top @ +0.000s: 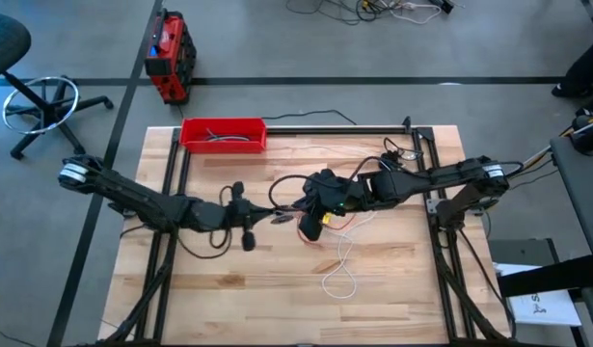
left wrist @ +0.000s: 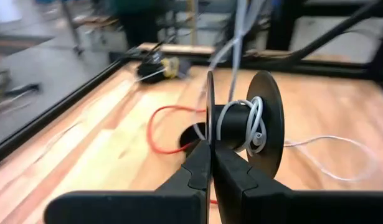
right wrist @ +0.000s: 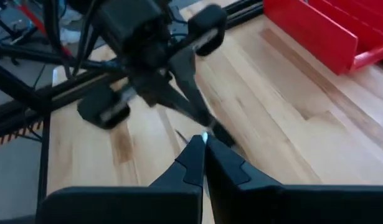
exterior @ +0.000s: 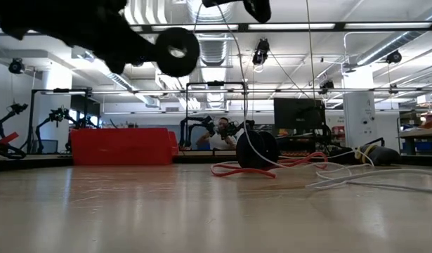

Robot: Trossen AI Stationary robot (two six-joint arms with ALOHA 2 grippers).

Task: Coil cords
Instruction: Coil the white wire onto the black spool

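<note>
The white cord (top: 342,260) lies in loose loops on the wood at mid-table. A few of its turns are wound on a small black spool (left wrist: 241,124) that my left gripper holds in the air. The red cord (left wrist: 155,127) curls on the table. My left gripper (left wrist: 210,149) is shut at the spool's near disc. My right gripper (right wrist: 203,146) faces it, tip to tip, near the table's middle (top: 304,204). It is shut on a stretch of white cord that rises steeply from the spool (exterior: 238,84). My left gripper pinches the rim of the spool's near disc (left wrist: 210,134) between its two fingers, the disc edge-on in line with them. The fingers come slanting from the table's left. The spool is held upright, its lower rim well above the table. My right gripper pinches the white cord (right wrist: 203,138) between its fingertips, coming from the table's right. The cord runs down from there to the spool. Whether this stretch is taut does not show.
A red tray (top: 224,133) with dark cables stands at the far edge, left of centre. A small yellow-tipped piece (top: 325,219) lies beside the cords. Black frame rails (top: 431,183) border the table. A person sits in the room beyond (exterior: 219,137).
</note>
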